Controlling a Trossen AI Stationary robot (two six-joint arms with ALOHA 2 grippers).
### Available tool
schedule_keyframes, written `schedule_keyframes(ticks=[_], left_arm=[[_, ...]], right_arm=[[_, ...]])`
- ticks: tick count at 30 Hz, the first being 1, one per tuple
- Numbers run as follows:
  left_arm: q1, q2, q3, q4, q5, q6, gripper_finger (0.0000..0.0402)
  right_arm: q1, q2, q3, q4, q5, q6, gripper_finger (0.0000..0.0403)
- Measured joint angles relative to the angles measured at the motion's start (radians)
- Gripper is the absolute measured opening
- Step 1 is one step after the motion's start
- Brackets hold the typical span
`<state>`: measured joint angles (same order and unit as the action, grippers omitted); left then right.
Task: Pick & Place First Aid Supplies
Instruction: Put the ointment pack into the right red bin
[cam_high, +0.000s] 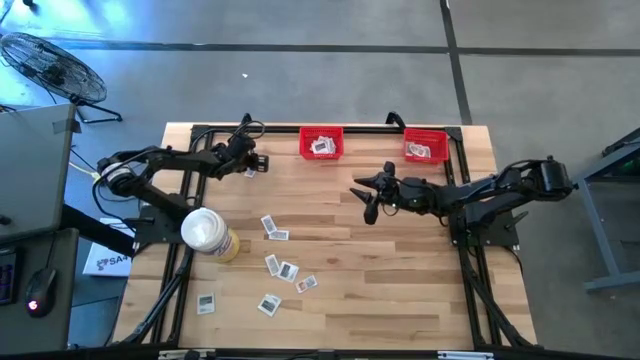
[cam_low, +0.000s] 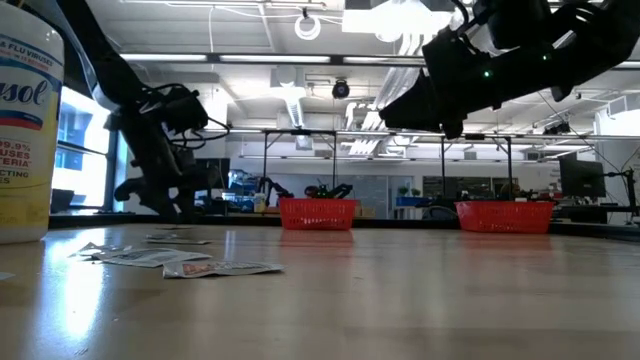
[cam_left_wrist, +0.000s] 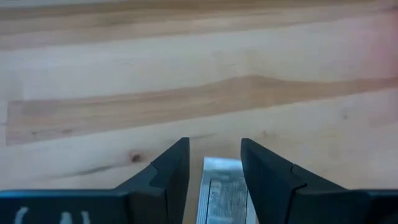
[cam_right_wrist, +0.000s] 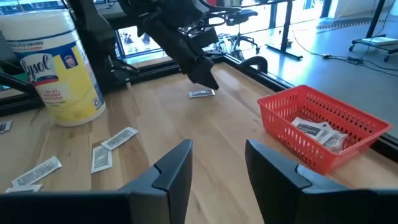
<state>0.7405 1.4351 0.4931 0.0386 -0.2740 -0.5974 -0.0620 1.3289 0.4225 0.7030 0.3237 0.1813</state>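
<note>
A single packet (cam_left_wrist: 221, 190) is seen in the left wrist view lying flat on the bench (cam_high: 400, 280), just between the jaws of the left gripper (cam_left_wrist: 214, 168), which stand apart on either side of it without clamping it. By the high view this gripper (cam_high: 250, 160) is at the far left of the bench, well short of the left red bin (cam_high: 321, 142), so the packet appears to have been let go outside the bin, or not yet gripped. A closing of the jaws and a carry to the bin would be called for next.

The right gripper (cam_high: 368, 195) is held above the bench centre, its jaws apart and empty in the right wrist view (cam_right_wrist: 217, 168).

Loose packets (cam_high: 281, 265) are shown scattered on the near left of the bench, beside a wipes canister (cam_high: 208, 233), in the high, low and right wrist views. Packets already inside the left red bin are revealed by the right wrist view (cam_right_wrist: 323, 134). The right red bin (cam_high: 426, 146) is also seen to hold some from above.
</note>
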Motion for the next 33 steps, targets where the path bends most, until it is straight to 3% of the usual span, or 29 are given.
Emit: schedule_keyframes(ticks=[18,24,28,33], left_arm=[[-0.001,-0.007,0.001,-0.059,0.005,0.024,0.0142],[-0.001,-0.008,-0.008,-0.064,0.014,0.017,0.0141],[-0.008,-0.01,-0.025,-0.056,0.012,-0.007,0.0111],[-0.048,-0.007,-0.048,-0.053,-0.048,-0.062,0.0033]], right_arm=[[0.011,0.0,0.0,-0.002,0.019,0.002,0.0142],[0.011,0.0,0.0,-0.017,0.071,0.002,0.0142],[0.011,0.0,0.0,-0.027,0.071,0.026,0.0142],[0.011,0.0,0.0,-0.032,0.071,0.031,0.0142]])
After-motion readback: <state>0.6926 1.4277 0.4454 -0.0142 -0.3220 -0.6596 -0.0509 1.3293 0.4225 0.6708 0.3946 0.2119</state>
